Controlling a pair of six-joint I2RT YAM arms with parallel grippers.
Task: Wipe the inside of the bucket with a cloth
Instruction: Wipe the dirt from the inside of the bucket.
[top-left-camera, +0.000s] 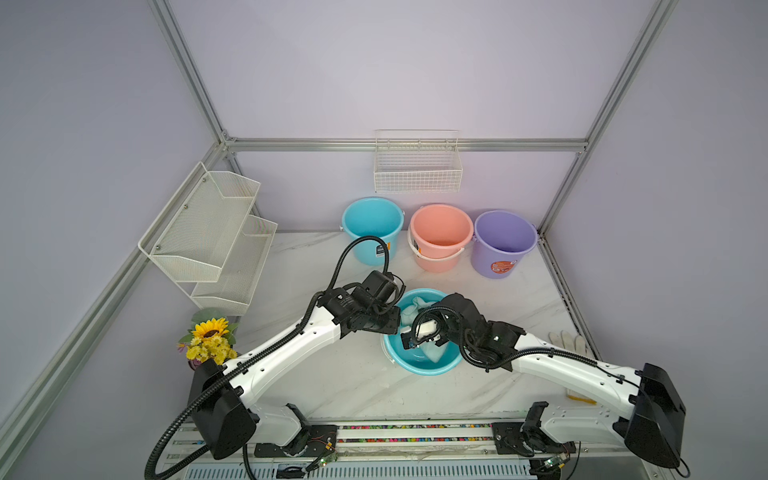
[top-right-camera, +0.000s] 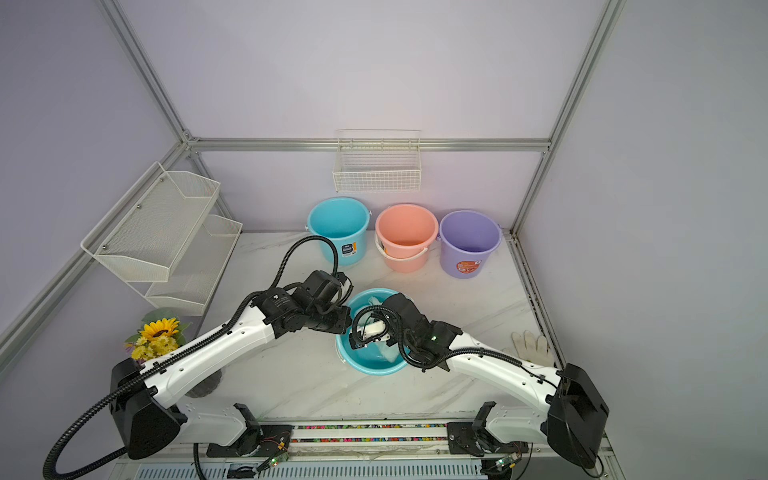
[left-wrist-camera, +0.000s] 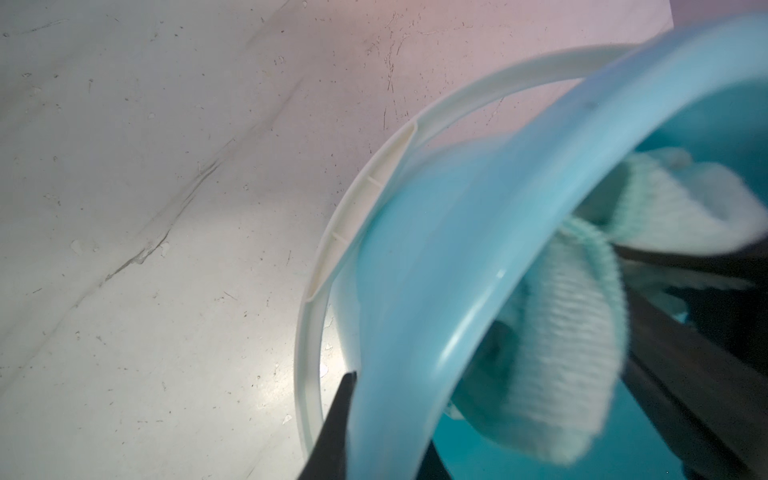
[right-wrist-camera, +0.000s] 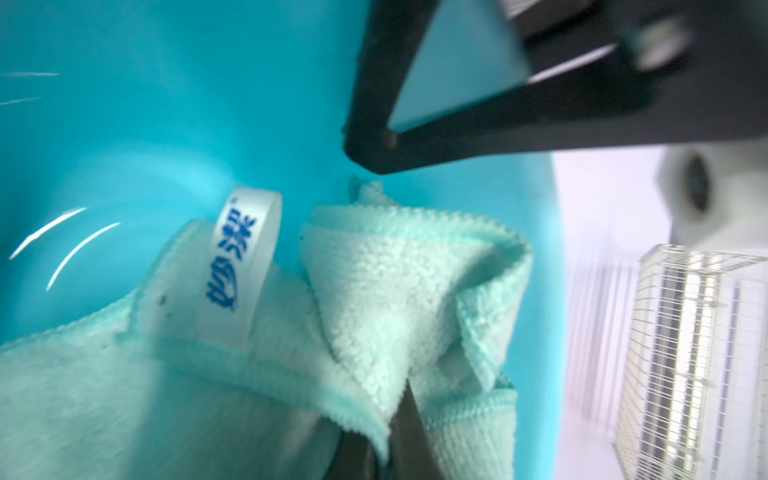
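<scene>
A blue bucket (top-left-camera: 419, 368) (top-right-camera: 370, 368) sits tipped at the table's middle, its mouth turned up toward the camera. My left gripper (top-left-camera: 395, 328) (left-wrist-camera: 386, 428) is shut on its near-left rim (left-wrist-camera: 415, 270), one finger outside and one inside. The bucket's white handle (left-wrist-camera: 332, 249) hangs beside that rim. The pale mint cloth (top-left-camera: 417, 305) (top-right-camera: 388, 353) (left-wrist-camera: 573, 332) (right-wrist-camera: 374, 282) lies bunched inside against the wall (right-wrist-camera: 145, 124), its white tag (right-wrist-camera: 237, 257) showing. My right gripper (top-left-camera: 409, 345) (right-wrist-camera: 380, 436) reaches into the bucket, shut on a fold of the cloth.
Three upright buckets stand at the back: blue (top-left-camera: 372, 228), pink (top-left-camera: 440, 237), purple (top-left-camera: 503, 243). A wire basket (top-left-camera: 417, 166) hangs on the back wall, a mesh shelf (top-left-camera: 212, 232) on the left wall. A sunflower pot (top-left-camera: 210, 338) stands front left, a white glove (top-left-camera: 569, 340) at the right edge.
</scene>
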